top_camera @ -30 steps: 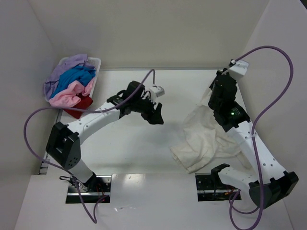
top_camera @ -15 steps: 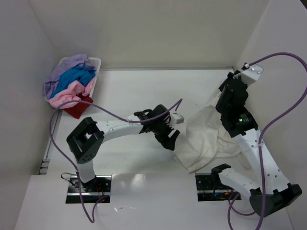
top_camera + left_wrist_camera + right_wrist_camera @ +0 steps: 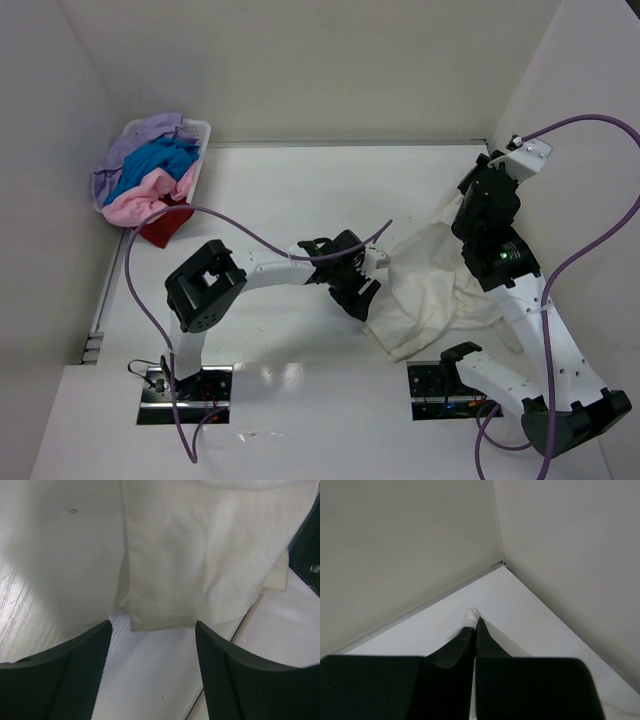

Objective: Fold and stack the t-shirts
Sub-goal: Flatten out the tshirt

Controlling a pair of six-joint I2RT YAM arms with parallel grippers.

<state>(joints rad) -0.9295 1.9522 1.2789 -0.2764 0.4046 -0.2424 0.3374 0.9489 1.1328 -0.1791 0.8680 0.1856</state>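
Now my left gripper hovers with its fingers wide apart, just beside the cream shirt's near corner and gripping nothing. My right gripper is pinched together on a bit of that shirt's far edge. Only the top view shows the basket, well apart from the cream shirt, heaped with lilac, blue, pink and red shirts.

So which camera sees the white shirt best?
The top external view: nearly the whole cream-white t-shirt shows. Left wrist has only one edge close up; right wrist only a tip in the right gripper.
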